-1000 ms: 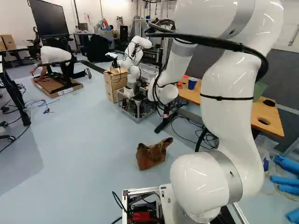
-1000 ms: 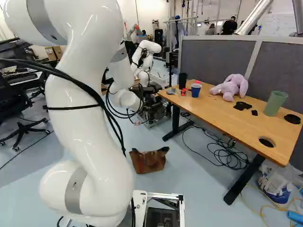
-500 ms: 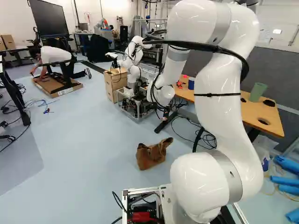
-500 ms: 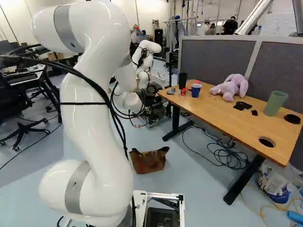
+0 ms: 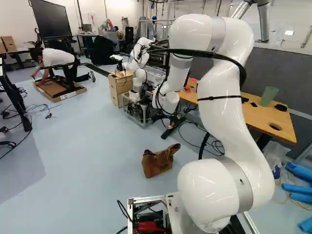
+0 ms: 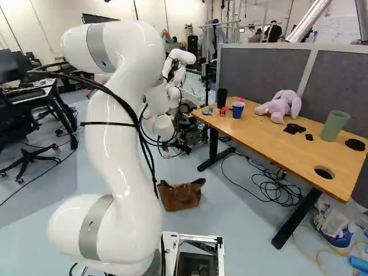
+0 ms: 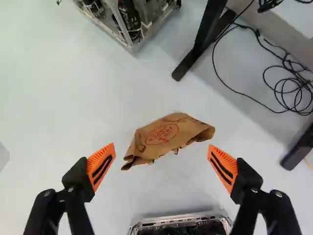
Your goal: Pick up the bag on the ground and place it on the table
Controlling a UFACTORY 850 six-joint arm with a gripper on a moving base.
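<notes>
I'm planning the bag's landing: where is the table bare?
Widest is the table's near-edge strip between the blue cup and the round hole, in front of the pink plush. A smaller patch lies between that hole and the green cup. The blue cup's end is crowded with small things.

No wording can be read for certain. The bag point(image 7: 177, 131) carries red print point(image 7: 162, 133) in an oval ring (the letters too blurred to trust). A white label point(image 5: 68, 96) on the cardboard's point(image 5: 53, 90) edge and faint writing on the whiteboard point(image 6: 339, 29) are too small to make out.
</notes>
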